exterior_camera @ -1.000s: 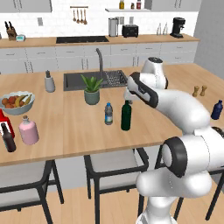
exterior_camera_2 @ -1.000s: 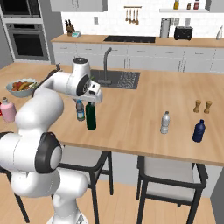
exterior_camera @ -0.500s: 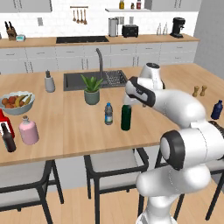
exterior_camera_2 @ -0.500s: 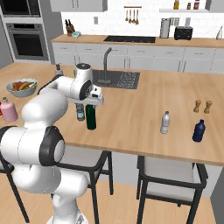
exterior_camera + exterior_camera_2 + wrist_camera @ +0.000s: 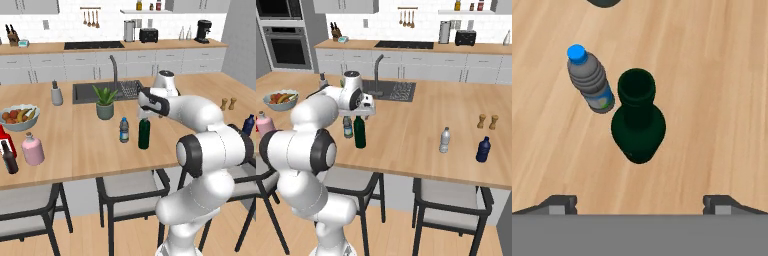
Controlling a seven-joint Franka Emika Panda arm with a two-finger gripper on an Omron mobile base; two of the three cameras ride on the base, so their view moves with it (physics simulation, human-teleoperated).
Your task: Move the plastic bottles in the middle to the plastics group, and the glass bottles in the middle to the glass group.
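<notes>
Over wooden counter [image 5: 712, 75], fingers [image 5: 559, 204] spread wide above green bottle [image 5: 637, 125], empty.

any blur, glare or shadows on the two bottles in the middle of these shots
Hand view: the tall dark green wine bottle and small clear blue-capped water bottle look sharp, foreshortened from above, with no glare and hardly any shadow on the wooden counter. Left base view: both are softer and coarser, with no visible shadows at their bases. Right base view: the arm partly hides them.
</notes>
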